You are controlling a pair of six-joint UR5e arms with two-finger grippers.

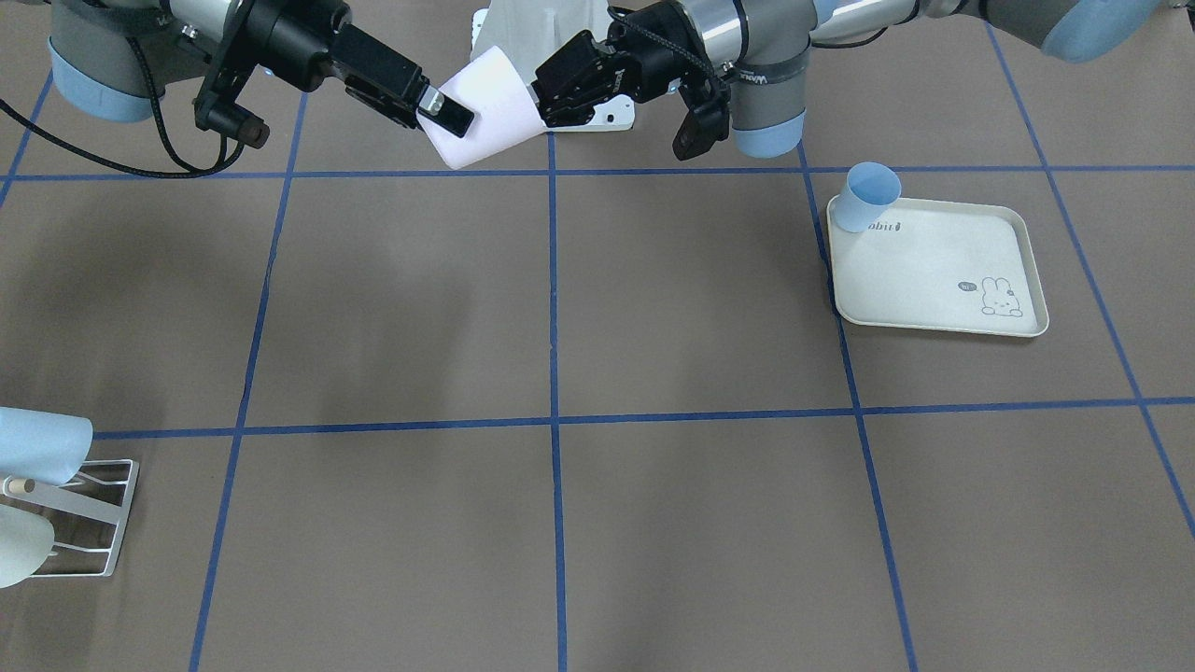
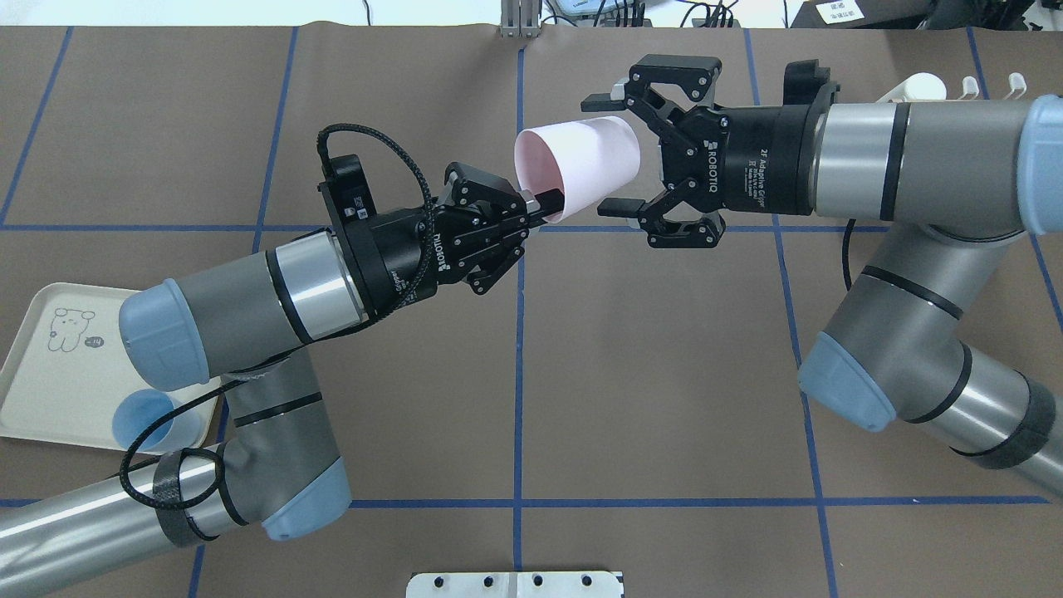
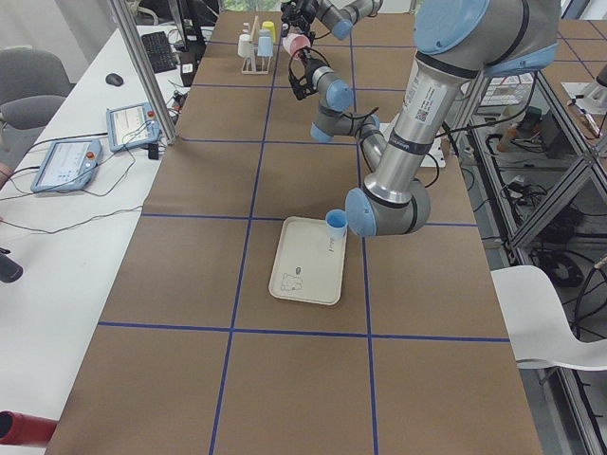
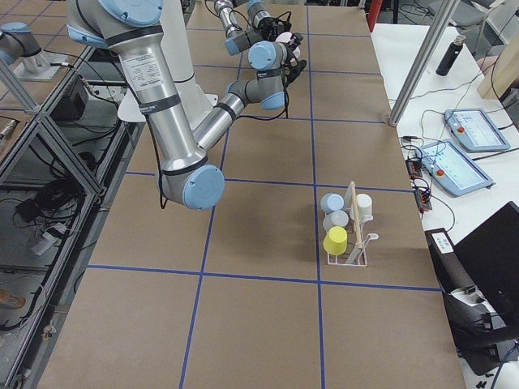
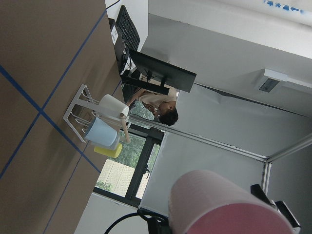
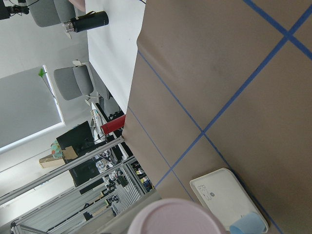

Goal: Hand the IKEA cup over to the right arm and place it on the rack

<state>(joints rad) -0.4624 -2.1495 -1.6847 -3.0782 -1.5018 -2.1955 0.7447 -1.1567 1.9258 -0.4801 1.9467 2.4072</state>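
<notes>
The pink cup [image 2: 573,166] is in the air above the counter [image 2: 664,374]. It lies on its side between the two arms, with the mouth toward the left arm and the closed end toward the right arm [image 2: 913,174].

The left claw [image 2: 538,208] is clamped on the cup's rim, one finger inside the mouth and one outside. The right claw [image 2: 610,155] has its fingers wide apart, one on each side of the closed end. The overhead view shows a clear gap at the far finger. The near finger is just beside the wall, and I cannot tell if it touches. In the front-facing view one finger of this claw overlaps the cup, so the gap cannot be judged there.

The overhead view shows only a few peg tips of the rack behind the right arm. The exterior right view shows the whole rack [image 4: 349,239]. It stands on the counter, well apart from both claws, and carries a yellow cup [image 4: 335,241], a white cup [image 4: 363,207] and a pale blue cup [image 4: 331,203].

The cream tray [image 1: 934,280] lies on the robot's left side, with a blue cup [image 1: 868,198] standing at its corner. In the overhead view the left arm partly hides this tray.

The right wrist view shows the closed end of the pink cup at its lower edge.
</notes>
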